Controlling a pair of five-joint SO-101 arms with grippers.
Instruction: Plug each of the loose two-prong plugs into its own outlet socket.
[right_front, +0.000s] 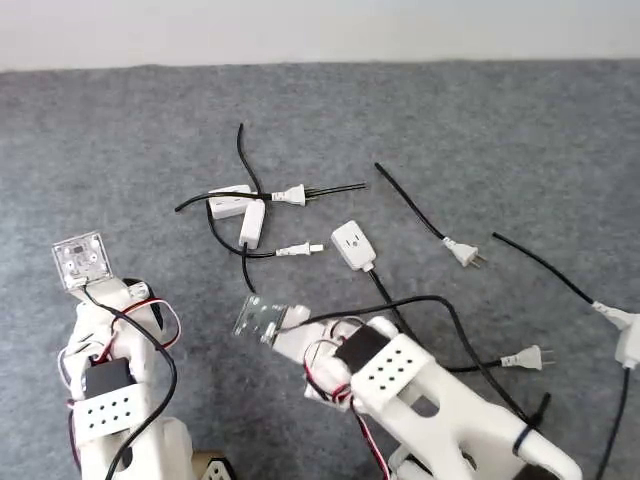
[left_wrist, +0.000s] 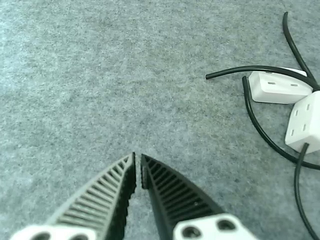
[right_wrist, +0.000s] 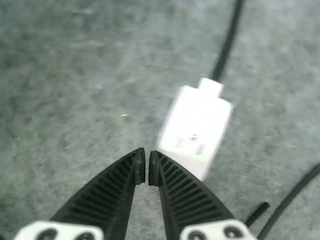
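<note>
Jaws on the left gripper (left_wrist: 137, 159): down to a hairline slit, ribbed black tips almost kissing, nothing between them, bare grey mat (left_wrist: 100, 75) right under the points. Same story on the right gripper (right_wrist: 146, 159): jaws all but closed, nothing in their grip. Just past the right tips, a touch to one side and clear of them, a white outlet socket (right_wrist: 195, 127) flat on the mat, slots at the near end, black cord (right_wrist: 227, 45) off the far end and away. Blurred, that one, so no finer detail. Out ahead of the left jaws and well off to the side, two white blocks: the first socket (left_wrist: 277, 85) lying crosswise, the second socket (left_wrist: 305, 122) just beside it, black cables (left_wrist: 260, 125) looped over and around both. One of that pair possibly the same block as the socket by the right tips; no telling. Farther out, from the high view: a first plug (right_front: 290, 195) loose just beyond the pair, prongs bare and pointing away from them. Nearer the right jaws, a second plug (right_front: 298, 249), prongs aimed at a third socket (right_front: 352, 245), a clear gap between. Well off to the right arm's side, a third plug (right_front: 462, 252) on its long black lead. Back behind the right jaws, alongside that arm, a fourth plug (right_front: 527, 357), prongs in the open. Farthest of all, a white fitting (right_front: 628, 335) cut by the edge; plug or socket, no telling.
</note>
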